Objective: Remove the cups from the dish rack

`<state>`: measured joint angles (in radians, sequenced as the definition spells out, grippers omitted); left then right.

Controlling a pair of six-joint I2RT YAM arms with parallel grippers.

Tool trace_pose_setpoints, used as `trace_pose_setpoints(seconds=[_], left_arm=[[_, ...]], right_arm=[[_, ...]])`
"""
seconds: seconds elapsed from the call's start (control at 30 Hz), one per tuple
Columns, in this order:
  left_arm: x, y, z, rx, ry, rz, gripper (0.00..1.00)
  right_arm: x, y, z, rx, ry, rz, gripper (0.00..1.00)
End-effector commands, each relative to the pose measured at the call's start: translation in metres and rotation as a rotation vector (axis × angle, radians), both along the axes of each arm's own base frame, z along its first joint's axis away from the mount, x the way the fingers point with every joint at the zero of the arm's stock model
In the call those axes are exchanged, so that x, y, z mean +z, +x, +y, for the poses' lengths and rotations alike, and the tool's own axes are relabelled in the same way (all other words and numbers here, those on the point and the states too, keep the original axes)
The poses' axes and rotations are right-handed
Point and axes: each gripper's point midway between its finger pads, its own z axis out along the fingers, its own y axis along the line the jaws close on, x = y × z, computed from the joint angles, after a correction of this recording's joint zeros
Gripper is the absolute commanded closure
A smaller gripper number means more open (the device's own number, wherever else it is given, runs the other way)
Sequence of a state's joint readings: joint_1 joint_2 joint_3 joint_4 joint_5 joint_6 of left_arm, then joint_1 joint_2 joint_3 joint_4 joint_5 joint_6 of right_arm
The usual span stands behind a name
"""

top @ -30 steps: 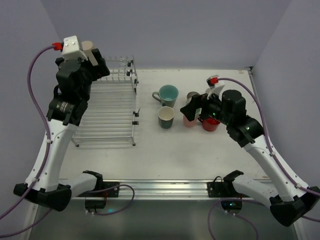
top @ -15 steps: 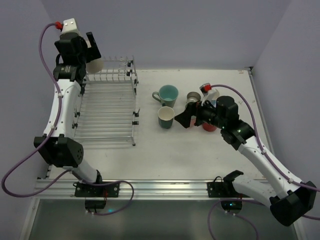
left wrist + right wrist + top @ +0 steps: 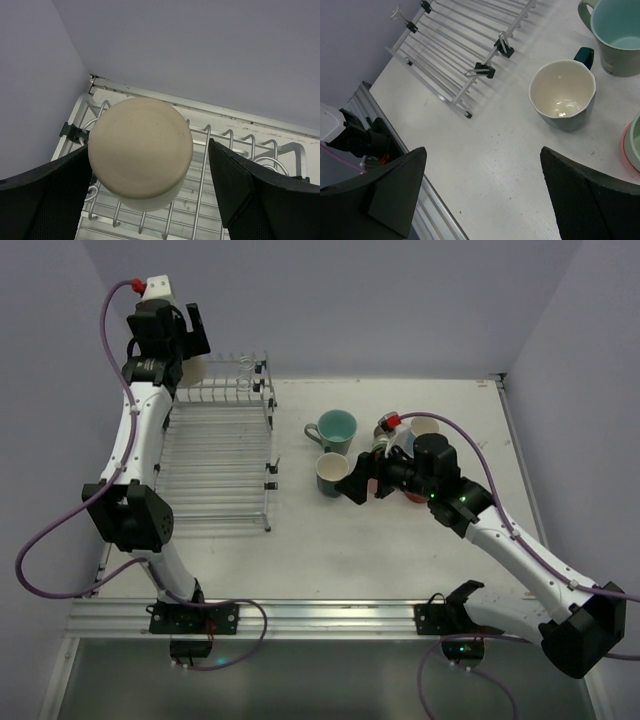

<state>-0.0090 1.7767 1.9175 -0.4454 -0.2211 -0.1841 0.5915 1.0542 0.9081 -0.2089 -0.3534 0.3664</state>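
Both arms have moved: left gripper [image 3: 149, 147] spread astride the beige cup [image 3: 135, 125], last on the dish rack [image 3: 215, 460]; right gripper [image 3: 483, 150] open-jawed near unloaded cups [image 3: 335, 428].

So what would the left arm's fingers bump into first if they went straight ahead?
Most likely the beige cup. It sits upside down on the dish rack, straight ahead of the left gripper and between its open fingers. How near it is, the pictures don't clearly show.
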Motion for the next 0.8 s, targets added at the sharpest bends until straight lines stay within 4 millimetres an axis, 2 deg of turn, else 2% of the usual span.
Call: trace_pose_setpoints(seconds=[0.0,0.07,0.17,0.2,0.23,0.33,0.37,0.43,0.47,0.5,0.53,0.57,0.6,0.63,0.67,0.7,0.73,0.77], left_arm=[[0.019,0.011,0.005,0.004,0.045,-0.06,0.07],[0.01,0.014,0.006,0.005,0.046,-0.04,0.12],[0.006,0.012,0.005,0.004,0.033,-0.046,0.31],[0.011,0.009,0.003,-0.003,0.026,-0.062,0.4],[0.016,0.007,0.001,-0.01,0.013,-0.083,0.43],[0.05,-0.011,-0.007,-0.041,-0.018,-0.171,0.53],[0.068,-0.024,-0.009,-0.047,-0.027,-0.212,0.54],[0.086,-0.039,-0.017,-0.082,-0.061,-0.261,0.57],[0.103,-0.056,-0.024,-0.118,-0.075,-0.31,0.58],[0.111,-0.066,-0.028,-0.137,-0.09,-0.336,0.59],[0.118,-0.086,-0.034,-0.158,-0.127,-0.366,0.59],[0.125,-0.096,-0.043,-0.207,-0.152,-0.399,0.6],[0.129,-0.107,-0.052,-0.25,-0.181,-0.419,0.6],[0.13,-0.117,-0.062,-0.289,-0.243,-0.434,0.6],[0.128,-0.136,-0.07,-0.33,-0.274,-0.458,0.6],[0.126,-0.149,-0.085,-0.41,-0.316,-0.459,0.6],[0.122,-0.159,-0.094,-0.446,-0.398,-0.46,0.6],[0.119,-0.181,-0.109,-0.54,-0.43,-0.496,0.6]], right_arm=[[0.023,0.006,0.006,0.004,0.036,-0.066,0.02],[0.023,0.006,0.006,0.003,0.038,-0.065,0.02],[0.029,0.006,0.009,0.005,0.061,-0.068,0.02],[0.033,0.005,0.011,0.013,0.072,-0.074,0.02],[0.036,0.004,0.012,0.018,0.08,-0.071,0.02],[0.05,0.003,0.017,0.018,0.128,-0.082,0.03],[0.056,0.001,0.019,0.02,0.158,-0.074,0.03],[0.07,0.0,0.024,0.021,0.217,-0.087,0.03],[0.073,-0.002,0.026,0.012,0.259,-0.055,0.03],[0.092,-0.003,0.029,0.022,0.327,-0.1,0.03],[0.099,-0.007,0.032,0.021,0.387,-0.068,0.03],[0.1,-0.012,0.036,0.045,0.422,-0.055,0.03],[0.119,-0.017,0.04,0.076,0.493,-0.096,0.03],[0.126,-0.021,0.043,0.092,0.533,-0.097,0.03],[0.132,-0.025,0.046,0.108,0.577,-0.09,0.03],[0.148,-0.033,0.051,0.144,0.626,-0.132,0.03],[0.152,-0.035,0.056,0.154,0.641,-0.135,0.03],[0.164,-0.038,0.058,0.165,0.664,-0.158,0.03]])
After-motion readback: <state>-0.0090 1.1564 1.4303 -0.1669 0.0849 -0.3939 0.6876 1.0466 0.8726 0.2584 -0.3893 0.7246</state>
